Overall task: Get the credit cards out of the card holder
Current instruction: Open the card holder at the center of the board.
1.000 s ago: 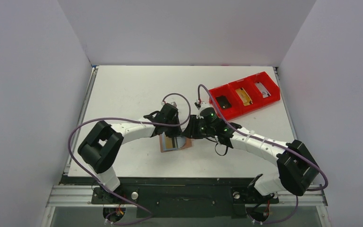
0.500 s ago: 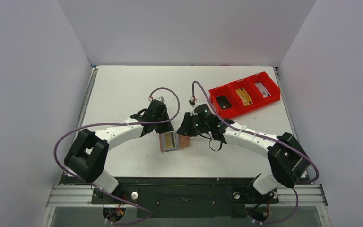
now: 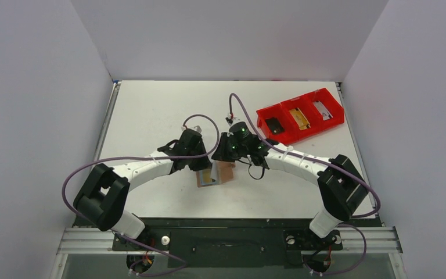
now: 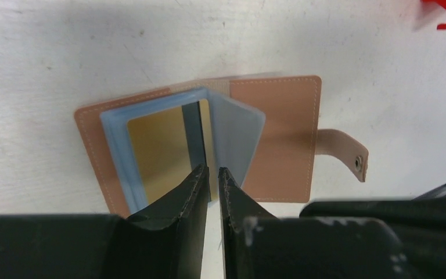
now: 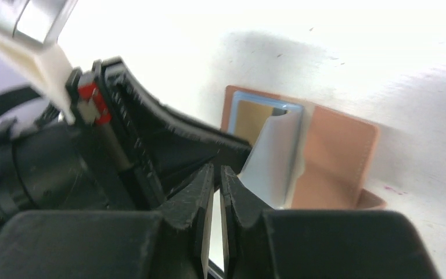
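Observation:
The card holder (image 3: 216, 173) lies open on the white table, tan outside with pale blue-grey sleeves. In the left wrist view (image 4: 279, 139) its tab (image 4: 342, 154) points right. One sleeve (image 4: 235, 136) stands partly lifted. A gold card (image 4: 159, 145) with a dark stripe sits in the left sleeve and also shows in the right wrist view (image 5: 250, 116). My left gripper (image 4: 212, 171) is shut and empty, its tips at the holder's near edge over the gold card. My right gripper (image 5: 216, 170) is shut and empty, just beside the holder (image 5: 331, 157) and close to the left gripper.
A red compartment tray (image 3: 324, 92) stands at the back right. It holds a black card (image 3: 274, 125), a gold card (image 3: 299, 118) and a white card (image 3: 323, 109). White walls enclose the table. The two wrists are close together over the holder.
My right gripper has moved left and farther back, to the holder's far right side. My left wrist has drawn back to the left. The holder stays in place.

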You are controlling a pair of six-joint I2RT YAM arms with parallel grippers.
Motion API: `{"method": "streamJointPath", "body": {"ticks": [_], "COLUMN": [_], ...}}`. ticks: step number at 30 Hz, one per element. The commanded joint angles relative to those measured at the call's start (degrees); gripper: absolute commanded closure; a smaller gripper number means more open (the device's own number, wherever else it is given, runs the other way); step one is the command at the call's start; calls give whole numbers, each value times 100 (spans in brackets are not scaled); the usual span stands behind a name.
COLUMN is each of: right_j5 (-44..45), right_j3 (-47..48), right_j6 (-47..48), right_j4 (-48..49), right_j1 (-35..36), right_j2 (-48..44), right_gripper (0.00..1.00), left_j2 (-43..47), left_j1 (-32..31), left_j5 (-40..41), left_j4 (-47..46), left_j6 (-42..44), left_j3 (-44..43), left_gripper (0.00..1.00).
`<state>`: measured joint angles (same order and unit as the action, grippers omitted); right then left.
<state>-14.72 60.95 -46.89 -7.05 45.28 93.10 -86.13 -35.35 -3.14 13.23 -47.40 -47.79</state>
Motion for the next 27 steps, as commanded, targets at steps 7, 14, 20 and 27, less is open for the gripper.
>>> {"method": "streamJointPath", "body": {"ticks": [7,14,20,27], "right_j5": [1010,1062,773,257], "right_j3": [-724,-1161,-1175,-873], "right_j6": [-138,-89,-104,-364], "right_j4": [-178,-274,-124,276], "right_j1": [-550,-633,-614,-569], "right_j2": [-1107,-1513,-1448,-662], "right_gripper": [94,94,93,93], "left_j2": [-267,-1077,-1648,-1468], "left_j1": [-479,-551,-578,-561], "left_j5": [-596,-720,-728,-599], "left_j4": [-867,-1120,-1188,-982], "left_j6": [-239,-329,-390,-361], "left_j3": [-272,-654,-798,-722], "left_gripper": [90,90,90,91]}}
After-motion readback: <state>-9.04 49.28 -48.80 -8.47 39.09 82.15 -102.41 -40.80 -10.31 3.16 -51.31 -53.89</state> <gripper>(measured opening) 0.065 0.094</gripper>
